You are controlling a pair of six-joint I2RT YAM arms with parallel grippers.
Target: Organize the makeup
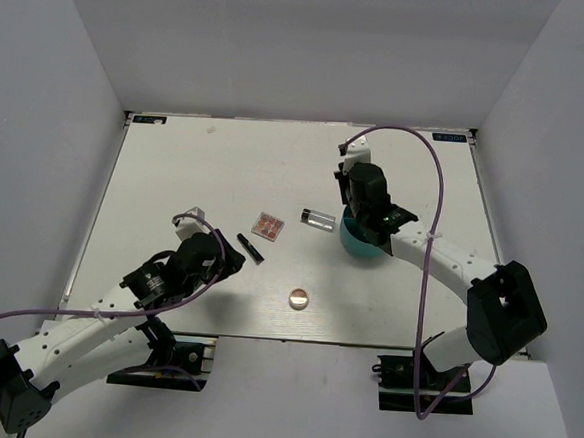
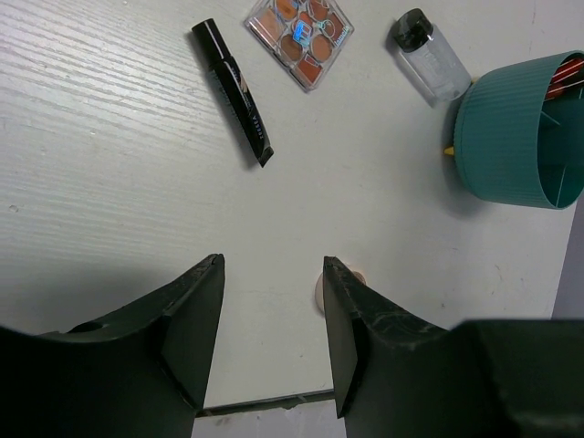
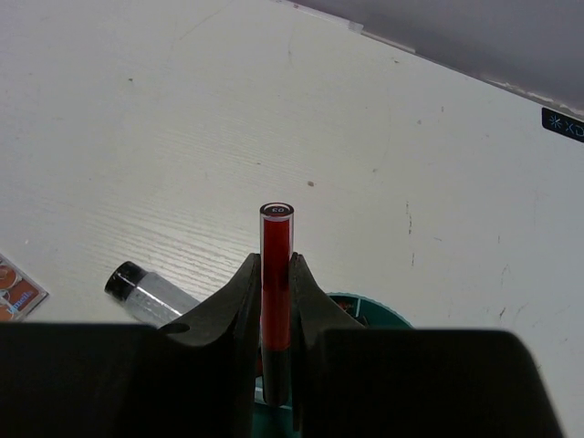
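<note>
From above, the white surface (image 1: 175,171) has the makeup spread in the middle. A black tube (image 1: 250,248) lies flat. Near it on the right is a square palette (image 1: 268,225) with brown and pink colors. Past that lies a clear bottle (image 1: 318,218) with a black cap. A small round compact (image 1: 298,299) sits alone, nearer the arms. A teal pot (image 1: 362,249) stands just right of the bottle. The left hand (image 1: 231,262) is close to the near end of the black tube. The right hand (image 1: 355,183) is over the teal pot and hides part of it. From up here I cannot tell what it holds.

The left wrist camera shows the left hand (image 2: 272,265) about half open, with nothing between its fingers. Far ahead of it lie the black tube (image 2: 233,91), the palette (image 2: 301,36) and the clear bottle (image 2: 431,59), all apart from each other. The round compact (image 2: 321,290) peeks out beside the tip of one finger. The teal pot (image 2: 516,137) is on the right, with thin red sticks (image 2: 570,73) inside.

The right wrist camera shows the right hand (image 3: 276,265) squeezed tight on a red tube (image 3: 276,246). The tube stands straight up between the fingers, and its round top pokes out above them. A bit of the teal pot (image 3: 374,315) shows right below the hand. The clear bottle (image 3: 151,294) lies to the left, and a corner of the palette (image 3: 16,290) shows at the edge.
</note>
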